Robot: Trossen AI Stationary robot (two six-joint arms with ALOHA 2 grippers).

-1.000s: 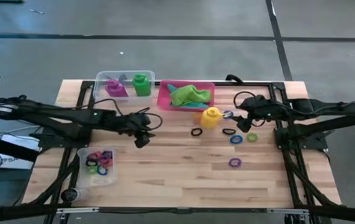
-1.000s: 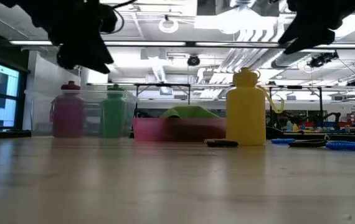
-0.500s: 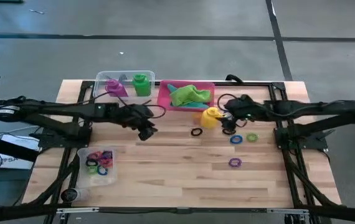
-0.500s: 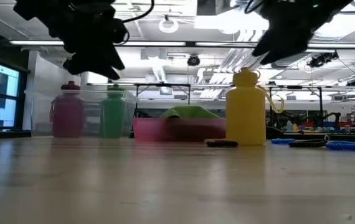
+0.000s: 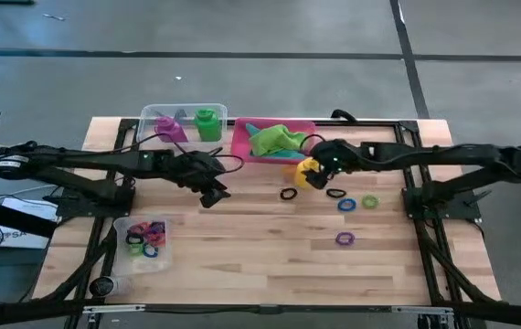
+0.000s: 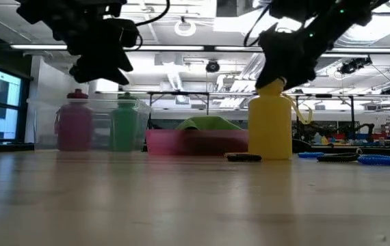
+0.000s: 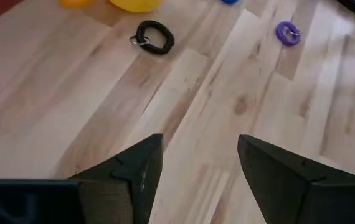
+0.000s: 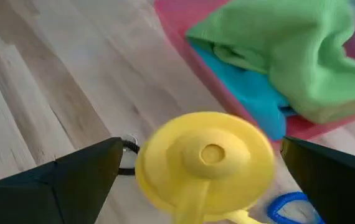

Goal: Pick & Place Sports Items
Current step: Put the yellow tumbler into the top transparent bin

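Light wooden boards make the table top (image 5: 242,251), which stands on a grey floor; behind it the low view shows a hall with ceiling lamps.

At the far edge a clear tub (image 5: 149,117) holds the purple bottle (image 5: 170,128) and the green bottle (image 5: 207,123), both upright. Just beside it the pink tray (image 5: 239,144) carries the green cloth (image 5: 280,140), with the teal cloth (image 8: 252,102) under it. The yellow bottle (image 5: 308,171) stands upright on the wood, just in front of the tray.

The right gripper (image 5: 319,170) is above the yellow bottle. Its two fingers (image 8: 71,180) are spread wide, one on each side of the cap, and they hold nothing.

The left gripper (image 5: 212,193) hovers over bare wood near the middle of the table. Its fingers (image 7: 134,171) are partly apart and nothing is between them.

A black ring (image 5: 288,194) lies near the yellow bottle. Another black ring (image 5: 335,193), a blue ring (image 5: 347,205), a green ring (image 5: 369,201) and a purple ring (image 5: 345,238) lie close together on the right side, only the purple one a little apart. A second clear tub (image 5: 123,228) near the front left holds many coloured rings (image 5: 146,239).
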